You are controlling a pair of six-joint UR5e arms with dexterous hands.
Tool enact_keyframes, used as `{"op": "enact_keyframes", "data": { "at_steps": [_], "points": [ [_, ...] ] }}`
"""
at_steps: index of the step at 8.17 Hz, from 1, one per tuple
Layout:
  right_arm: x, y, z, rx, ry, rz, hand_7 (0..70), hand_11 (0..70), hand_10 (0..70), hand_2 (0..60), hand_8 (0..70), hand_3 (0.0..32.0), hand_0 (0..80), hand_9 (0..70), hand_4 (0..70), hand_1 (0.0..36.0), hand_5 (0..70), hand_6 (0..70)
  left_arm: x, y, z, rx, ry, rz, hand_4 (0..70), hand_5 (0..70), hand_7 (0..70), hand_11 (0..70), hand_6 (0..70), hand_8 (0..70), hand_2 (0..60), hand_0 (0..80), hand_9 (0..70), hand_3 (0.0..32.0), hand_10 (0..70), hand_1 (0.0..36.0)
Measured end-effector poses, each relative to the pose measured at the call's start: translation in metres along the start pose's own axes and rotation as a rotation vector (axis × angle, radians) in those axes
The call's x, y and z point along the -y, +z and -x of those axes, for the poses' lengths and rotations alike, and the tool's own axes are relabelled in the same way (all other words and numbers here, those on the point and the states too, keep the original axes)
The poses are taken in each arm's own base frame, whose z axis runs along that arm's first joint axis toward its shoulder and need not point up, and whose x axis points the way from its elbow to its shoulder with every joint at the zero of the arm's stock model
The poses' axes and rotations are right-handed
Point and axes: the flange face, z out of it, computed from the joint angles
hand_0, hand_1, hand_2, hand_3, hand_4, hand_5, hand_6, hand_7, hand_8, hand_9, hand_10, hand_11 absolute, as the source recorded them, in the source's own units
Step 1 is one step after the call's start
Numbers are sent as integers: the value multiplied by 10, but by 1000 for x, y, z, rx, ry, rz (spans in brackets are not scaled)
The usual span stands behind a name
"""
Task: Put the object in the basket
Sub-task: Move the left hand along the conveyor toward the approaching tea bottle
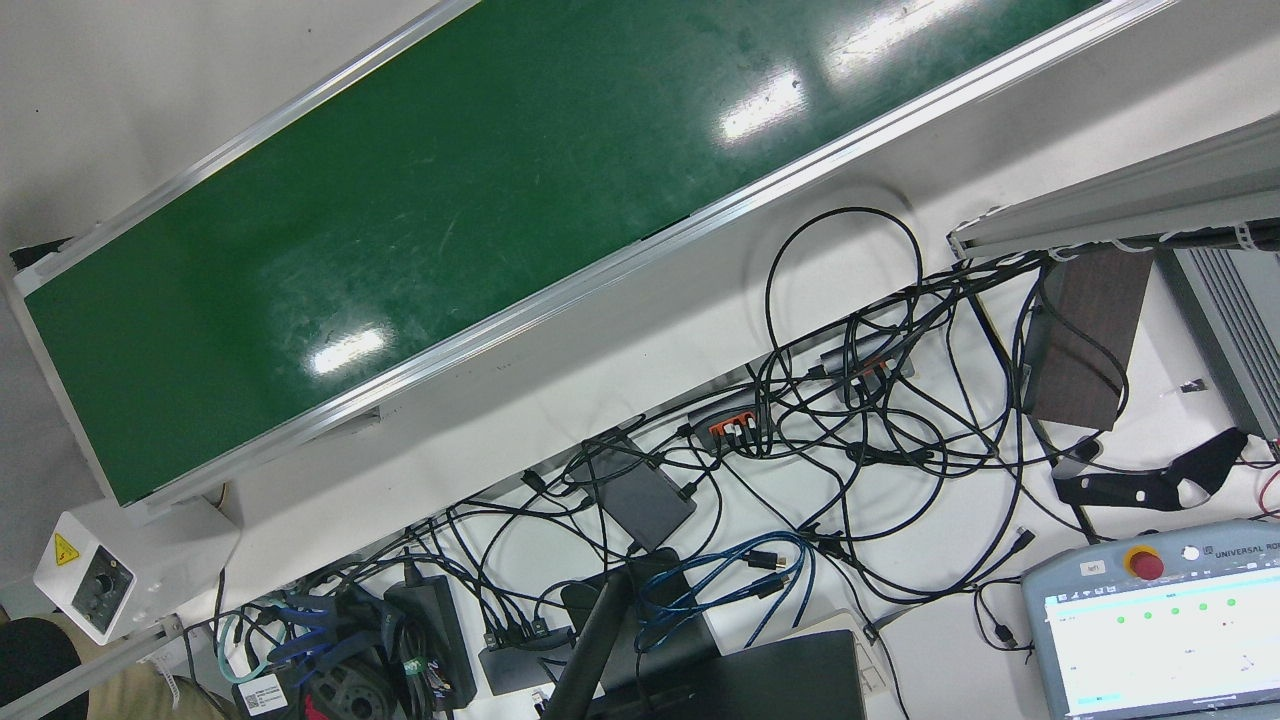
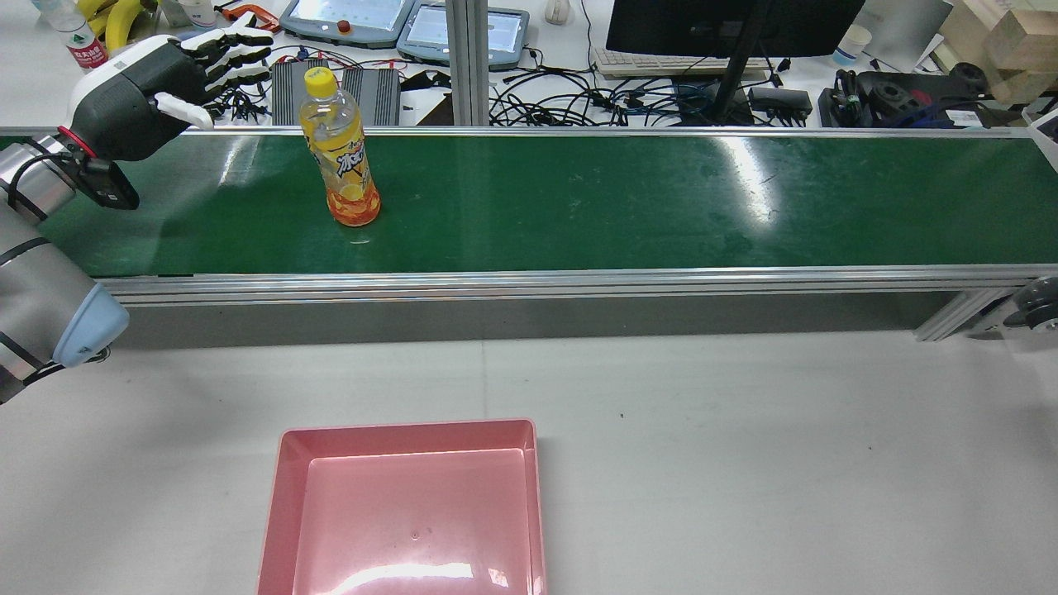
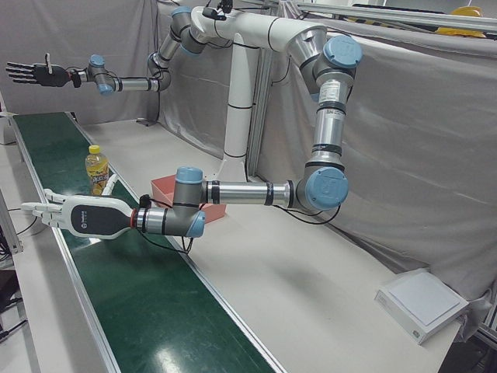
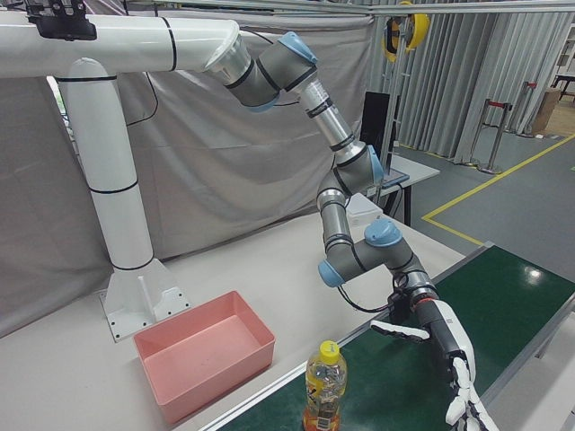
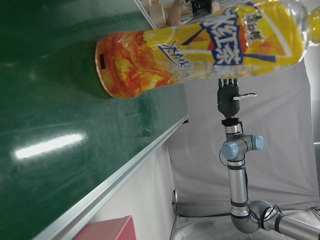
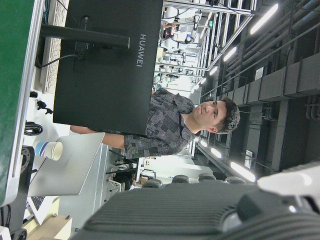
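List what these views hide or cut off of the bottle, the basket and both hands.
- Pink plastic basket: near side cut off by the rear view's bottom edge.
- Orange drink bottle with yellow cap: base cut off by the right-front view's bottom edge.
- Left hand: fingertips run off that same edge.
- Right hand: outside the rear view; small and distant in the left-front view.

Things behind the green belt (image 2: 579,207)
Tangled cables (image 1: 860,420), a black monitor (image 2: 727,25), a paper cup (image 2: 851,41), two teach pendants (image 2: 347,21)
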Motion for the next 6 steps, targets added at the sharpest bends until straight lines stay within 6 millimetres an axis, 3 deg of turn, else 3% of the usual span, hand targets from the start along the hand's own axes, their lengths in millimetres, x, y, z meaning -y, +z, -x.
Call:
{"op": "enact_keyframes", "data": {
  "at_steps": [4, 6],
  "points": [
    [-1, 0, 0, 0, 0, 2, 0, 0, 0, 0, 0, 0, 0, 0, 0, 0, 0, 0, 2, -3, -6, -11, 2, 2, 177, 185, 6, 137, 0, 68, 0, 485, 119, 0, 89, 31],
    [-1, 0, 0, 1, 0, 3, 0, 0, 0, 0, 0, 0, 0, 0, 0, 0, 0, 0, 11, -15, -3, -9, 1, -2, 180, 181, 7, 135, 0, 69, 0, 487, 121, 0, 88, 30]
  ]
}}
